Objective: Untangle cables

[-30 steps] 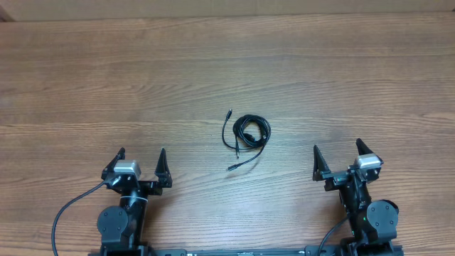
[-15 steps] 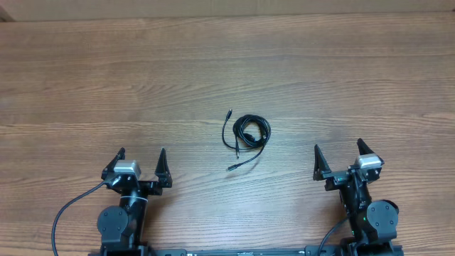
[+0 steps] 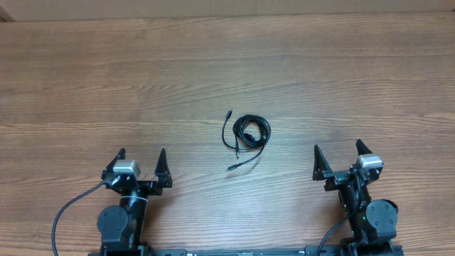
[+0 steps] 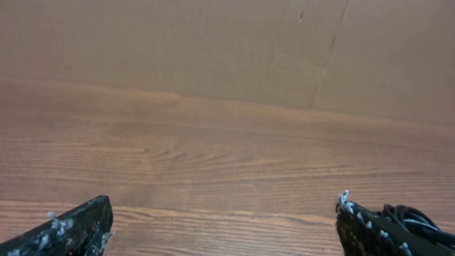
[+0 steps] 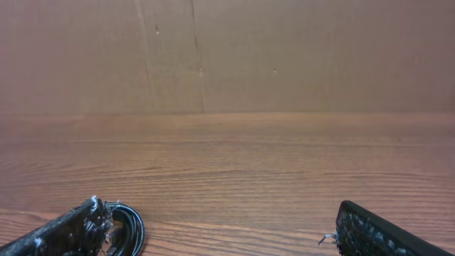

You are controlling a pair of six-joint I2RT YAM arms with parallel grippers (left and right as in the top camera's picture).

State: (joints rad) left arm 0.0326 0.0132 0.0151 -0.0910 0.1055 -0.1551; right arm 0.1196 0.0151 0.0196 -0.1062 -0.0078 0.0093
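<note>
The cables point(image 3: 247, 134) lie as a small black coiled bundle in the middle of the wooden table, with plug ends sticking out at the upper left and lower left. My left gripper point(image 3: 141, 154) stands open near the front left, well short of the bundle and to its left. My right gripper point(image 3: 337, 151) stands open near the front right, apart from the bundle. The left wrist view shows part of the coil point(image 4: 412, 213) behind its right fingertip point(image 4: 362, 226). In the right wrist view the coil point(image 5: 128, 226) peeks past the left fingertip point(image 5: 75, 229). Nothing is between either pair of fingers.
The wooden table point(image 3: 227, 64) stretches wide around the bundle. A brown cardboard wall point(image 5: 227, 50) stands along its far edge. Thin black cables point(image 3: 67, 213) trail back from the grippers at the front.
</note>
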